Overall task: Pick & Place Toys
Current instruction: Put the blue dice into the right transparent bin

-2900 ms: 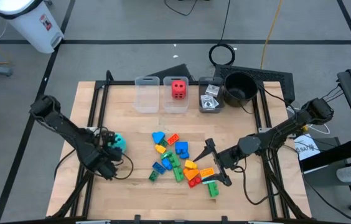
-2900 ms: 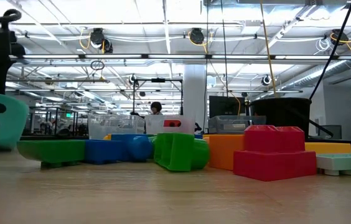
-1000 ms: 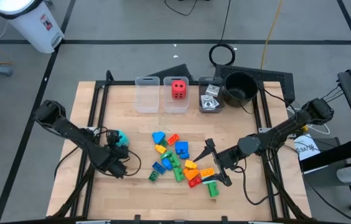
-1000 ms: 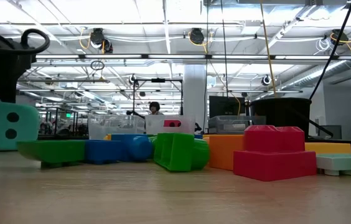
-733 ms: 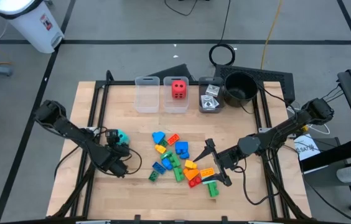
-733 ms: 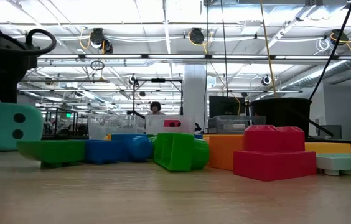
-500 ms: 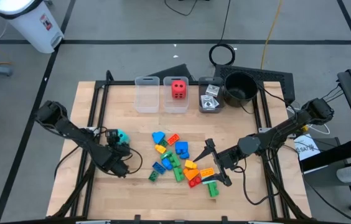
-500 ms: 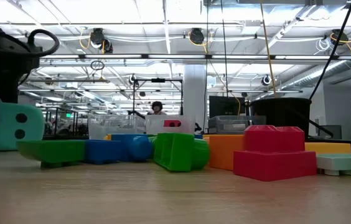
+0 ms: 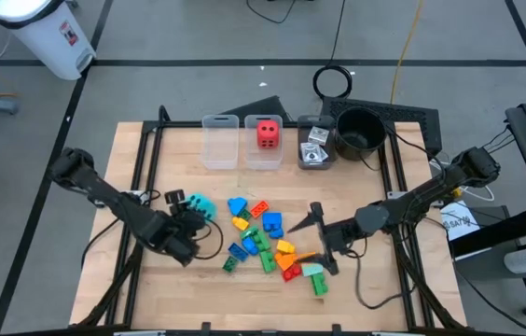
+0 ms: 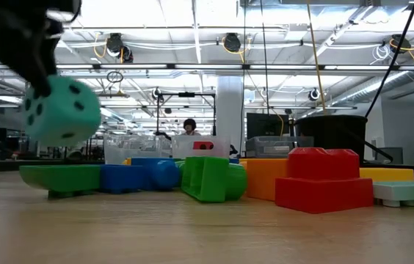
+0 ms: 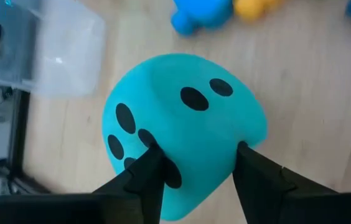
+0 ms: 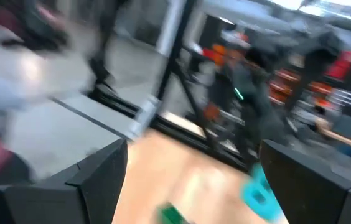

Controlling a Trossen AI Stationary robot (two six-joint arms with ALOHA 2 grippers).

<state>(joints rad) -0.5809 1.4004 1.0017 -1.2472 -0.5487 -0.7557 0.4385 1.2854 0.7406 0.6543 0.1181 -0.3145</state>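
Observation:
My left gripper (image 9: 191,211) is shut on the teal black-dotted die (image 9: 200,204), left of the brick pile (image 9: 265,239). In the low view the die (image 10: 62,110) hangs above the table under the gripper. My right gripper (image 9: 322,239) is open and empty, its fingers wide apart over the pile's right side near an orange brick (image 9: 291,263) and a green brick (image 9: 319,284). The red die (image 9: 267,133) lies in a clear bin. Small cards (image 9: 315,147) lie in another bin. My left gripper pinches the teal die between its two fingers, one on each of two opposite sides (image 11: 163,163), near the die's near end. The fingers (image 11: 257,176) slant down from the table's near left. The die is lifted clear of the table.
Three clear bins (image 9: 219,142) stand in a row at the far edge, with a round black pot (image 9: 360,132) to their right. A black frame rail (image 9: 146,159) runs along the table's left side, another along the right. Bare wood lies near the front left.
My left gripper has risen with the teal die, lifting it clear of the table, and has gone a little toward the brick pile. My right gripper has shifted slightly over the pile's right side and stays open.

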